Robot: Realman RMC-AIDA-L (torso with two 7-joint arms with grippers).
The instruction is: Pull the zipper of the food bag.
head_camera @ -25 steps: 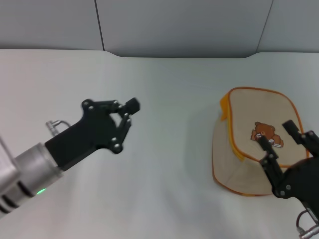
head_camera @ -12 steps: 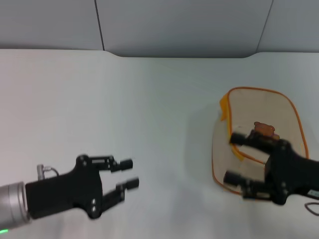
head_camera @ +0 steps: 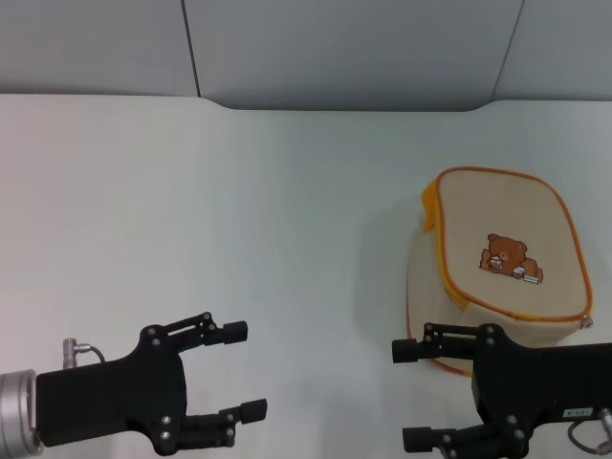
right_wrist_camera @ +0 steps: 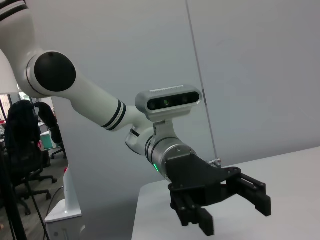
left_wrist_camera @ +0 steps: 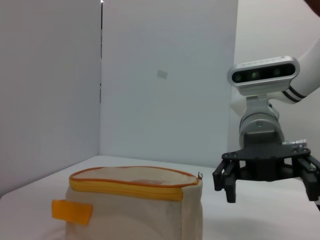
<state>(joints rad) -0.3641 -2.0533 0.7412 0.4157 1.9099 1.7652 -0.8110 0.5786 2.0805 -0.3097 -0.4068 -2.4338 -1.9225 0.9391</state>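
The food bag point(head_camera: 497, 251), a beige canvas pouch with orange piping and a brown bear print, lies at the right of the white table. Its orange-edged zipper point(left_wrist_camera: 131, 189) runs along the top side, with a tiny silvery pull tab point(left_wrist_camera: 199, 175) at the corner. The orange loop strap point(left_wrist_camera: 71, 211) is at the bag's other end. My right gripper point(head_camera: 409, 395) is open and empty, just in front of the bag and apart from it. It also shows in the left wrist view point(left_wrist_camera: 270, 189). My left gripper point(head_camera: 244, 371) is open and empty at the front left, far from the bag.
The white table point(head_camera: 287, 210) reaches back to grey wall panels point(head_camera: 344, 48). The right wrist view shows my left gripper point(right_wrist_camera: 237, 217) and its white arm, with an office chair point(right_wrist_camera: 22, 150) beyond the table.
Both grippers have drawn back to the table's front edge. The right gripper has come off the bag's top and turned sideways. The left gripper dropped from the middle left.
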